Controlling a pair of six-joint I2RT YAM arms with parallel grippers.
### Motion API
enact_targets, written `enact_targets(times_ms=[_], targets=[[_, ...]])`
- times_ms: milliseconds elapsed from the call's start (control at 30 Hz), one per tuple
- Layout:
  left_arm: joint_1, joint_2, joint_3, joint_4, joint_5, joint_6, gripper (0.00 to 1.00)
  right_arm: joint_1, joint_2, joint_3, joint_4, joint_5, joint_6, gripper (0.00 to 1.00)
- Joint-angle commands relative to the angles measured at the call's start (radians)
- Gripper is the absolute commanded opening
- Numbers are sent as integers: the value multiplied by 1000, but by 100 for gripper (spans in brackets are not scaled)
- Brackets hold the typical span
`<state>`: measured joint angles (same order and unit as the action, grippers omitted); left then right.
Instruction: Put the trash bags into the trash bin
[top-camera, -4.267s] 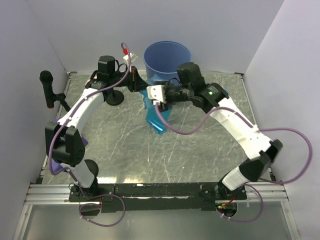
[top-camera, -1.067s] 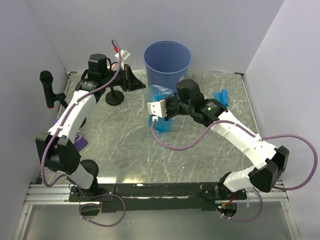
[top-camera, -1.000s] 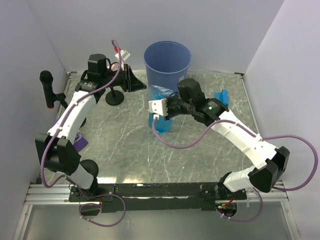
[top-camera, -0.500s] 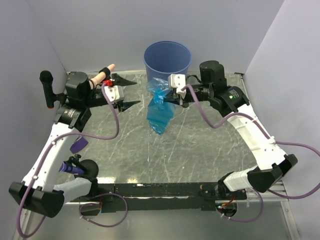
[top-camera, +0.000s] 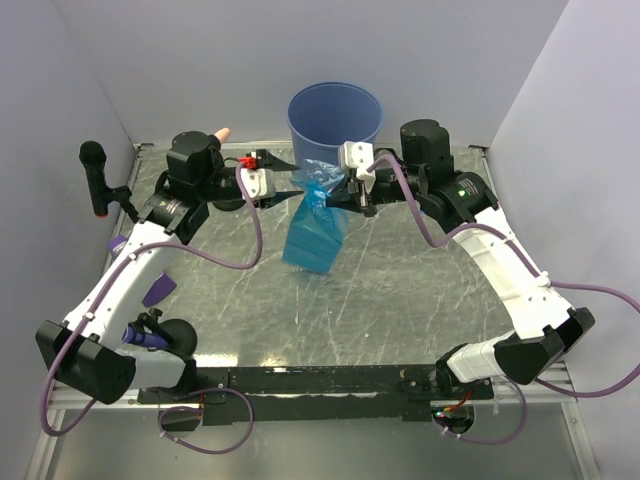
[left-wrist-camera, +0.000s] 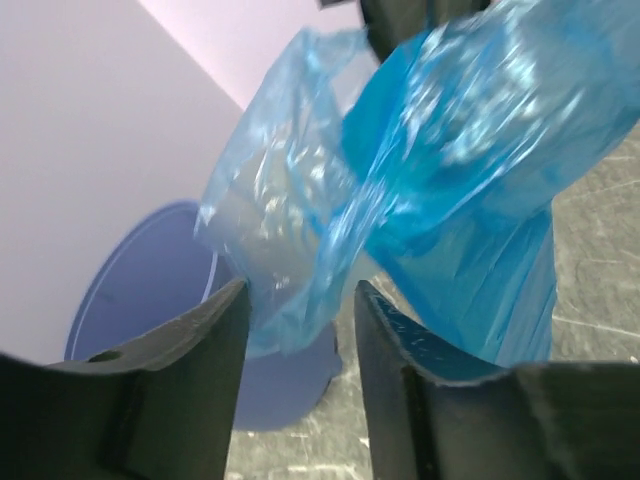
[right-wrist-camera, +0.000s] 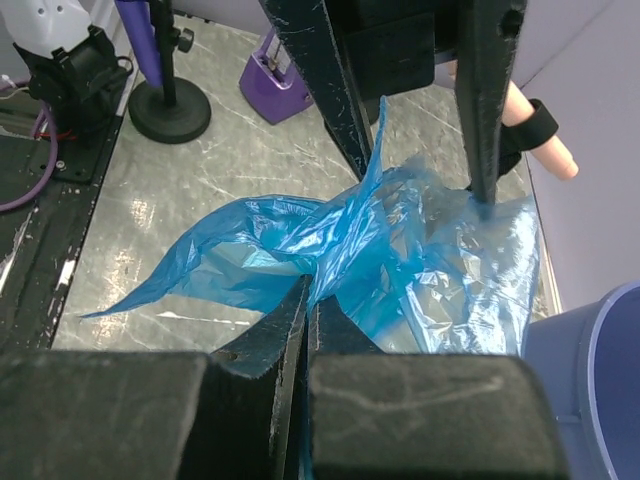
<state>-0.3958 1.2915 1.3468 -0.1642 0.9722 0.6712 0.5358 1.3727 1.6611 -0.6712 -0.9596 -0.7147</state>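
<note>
A thin blue trash bag (top-camera: 312, 228) hangs in the air in front of the trash bin (top-camera: 335, 112), a round blue bucket at the back wall. My right gripper (top-camera: 330, 192) is shut on the bag's bunched top (right-wrist-camera: 345, 235), and its jaws (right-wrist-camera: 310, 292) pinch the film. My left gripper (top-camera: 292, 175) reaches in from the left and stands open. In the left wrist view a loose flap of the bag (left-wrist-camera: 285, 215) hangs between the spread fingers (left-wrist-camera: 190, 365), which do not clamp it. The bin (left-wrist-camera: 150, 290) lies behind that flap.
A black stand with a round base (right-wrist-camera: 168, 108) and a purple block (right-wrist-camera: 275, 78) sit on the left of the marbled table (top-camera: 400, 290). A black handle (top-camera: 95, 175) is mounted at the far left. White walls close in the back and sides.
My left gripper has swung right to the bag's top edge and its fingers have narrowed around a flap. The right gripper holds the bag where it was; the bag's lower end has spread wider.
</note>
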Motion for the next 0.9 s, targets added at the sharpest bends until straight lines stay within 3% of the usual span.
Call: enact_targets(times_ms=[0,133,200,333,400,600,733,867], targets=[[-31,-6,61,6,55,56,46,-7,-1,3,41,-30,8,0],[-49,-3,84,-76,66,116,42,-7,5,-6,61,-19,21,0],[-64,-12,69,-72,21,122,45,-8,6,-9,70,-16,32,0],[-84,-67,-23,76,-131,82,59,-8,2,-15,74,-7,35,0],[-84,-99,-80,193,-196,42,59,-10,-1,-18,73,-2,34,0],[-86,-144,-124,276,-279,31,55,-16,2,-20,79,4,40,0],[-86,-141,-104,183,-198,95,42,-17,12,-9,82,1,43,0],[-86,-110,-58,40,-104,136,22,-17,20,0,87,-1,49,0]])
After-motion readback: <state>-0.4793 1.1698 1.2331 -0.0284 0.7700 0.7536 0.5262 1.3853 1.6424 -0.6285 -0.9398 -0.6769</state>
